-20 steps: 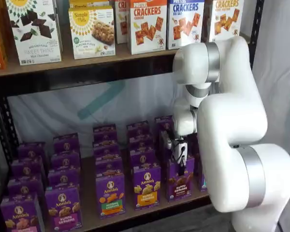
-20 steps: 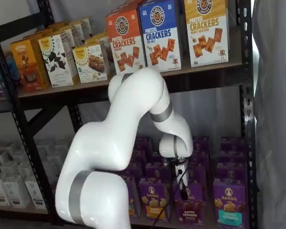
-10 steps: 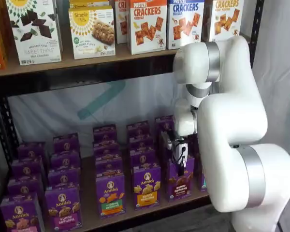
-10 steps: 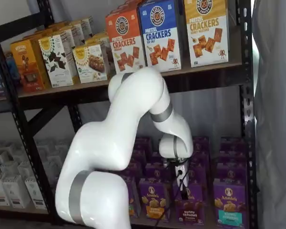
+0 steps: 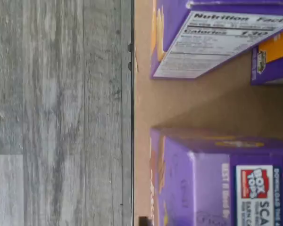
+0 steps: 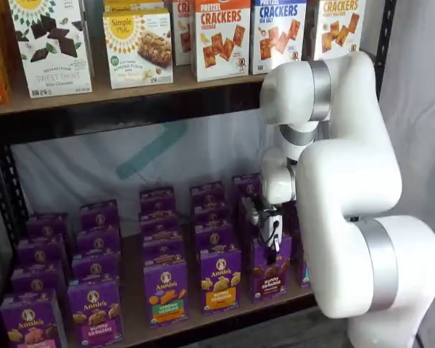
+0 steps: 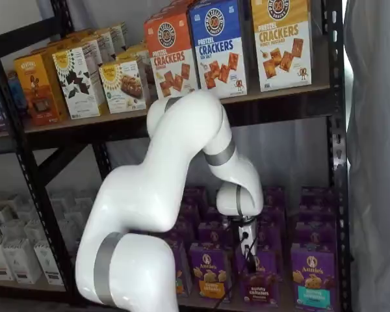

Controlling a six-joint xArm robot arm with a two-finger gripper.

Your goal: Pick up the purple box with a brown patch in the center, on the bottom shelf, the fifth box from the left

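The purple box with a brown patch (image 6: 270,272) (image 7: 259,285) stands upright at the front of the bottom shelf (image 6: 133,316) in both shelf views. My gripper (image 6: 269,245) (image 7: 249,257) hangs straight down onto its top edge, black fingers (image 6: 264,233) at the carton's upper rim. The fingers show side-on, so I cannot tell whether they are closed on the box. The wrist view looks down on purple carton tops (image 5: 226,183) and the brown shelf board (image 5: 179,103); a dark fingertip shows at the bottom edge.
Orange-banded (image 6: 220,281) and teal-banded (image 7: 312,283) purple cartons flank the box, with more rows behind. Tall cracker boxes (image 6: 221,36) fill the higher shelf. The black frame post (image 7: 338,130) stands at right, white cartons (image 7: 13,247) at left, grey plank floor (image 5: 61,113) before the shelf.
The arm has hardly shifted over the last second. The fingers stay at the top of the brown-patch box, and no closing of them shows clearly.
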